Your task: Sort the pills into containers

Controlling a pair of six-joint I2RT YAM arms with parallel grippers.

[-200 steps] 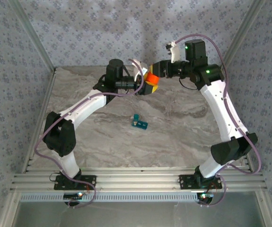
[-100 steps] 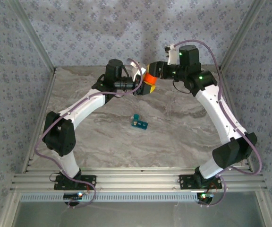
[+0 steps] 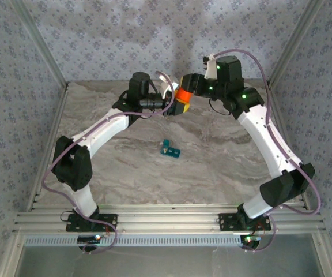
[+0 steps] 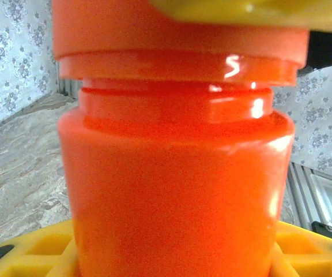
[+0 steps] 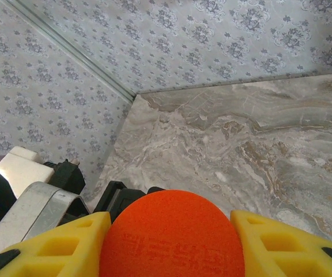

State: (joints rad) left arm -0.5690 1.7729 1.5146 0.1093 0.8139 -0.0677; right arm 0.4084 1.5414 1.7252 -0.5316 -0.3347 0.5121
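An orange bottle (image 3: 181, 101) hangs in the air over the back of the table, held between both arms. My left gripper (image 3: 174, 108) is shut on its body (image 4: 174, 190), with yellow fingers (image 4: 33, 248) at either side. My right gripper (image 3: 185, 91) is shut on the orange cap (image 5: 172, 236), which sits on the bottle's neck (image 4: 177, 63). The teal pill box container (image 3: 170, 150) lies mid-table, apart from both grippers, with one lid standing up at its left end. The pills are hidden from view.
The marble table top (image 3: 223, 167) is walled by patterned panels at the back and sides. Aluminium rails (image 3: 166, 222) run along the near edge where the arm bases are bolted.
My right arm's wrist and elbow have shifted a little to the left, with the gripper still on the cap. The left arm, bottle and pill box have stayed put.
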